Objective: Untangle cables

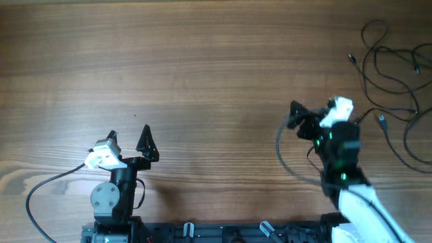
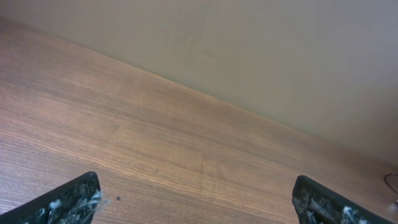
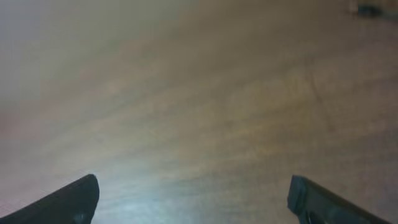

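The wooden table [image 1: 202,67] is filling almost the whole overhead view, its grain running left to right. In the left wrist view a plain beige wall [image 2: 280,56] is rising behind its far edge.

The right arm [image 1: 341,169] is reaching up from the near edge on the right side and leaning slightly to the left, with green lights glowing on its dark body. The left arm [image 1: 111,196] is sitting low at the near left, and its own thick black lead [image 1: 40,192] is curving off toward the near edge.

The right gripper [image 1: 312,106] is hovering over bare wood with its fingers [image 3: 62,202] standing wide apart and gripping nothing. The left gripper [image 1: 128,138] is likewise holding its fingers [image 2: 68,202] spread wide over bare wood, with nothing between them.

The cables [image 1: 395,88] are lying at the far right of the table, beyond and to the right of the right gripper and well apart from the left one. They are sprawling in loose overlapping loops, some running off the right edge of the view. One small plug end [image 1: 383,121] is lying just to the right of the right gripper without touching it. Another plug end [image 1: 352,59] is pointing away on the left side of the tangle.
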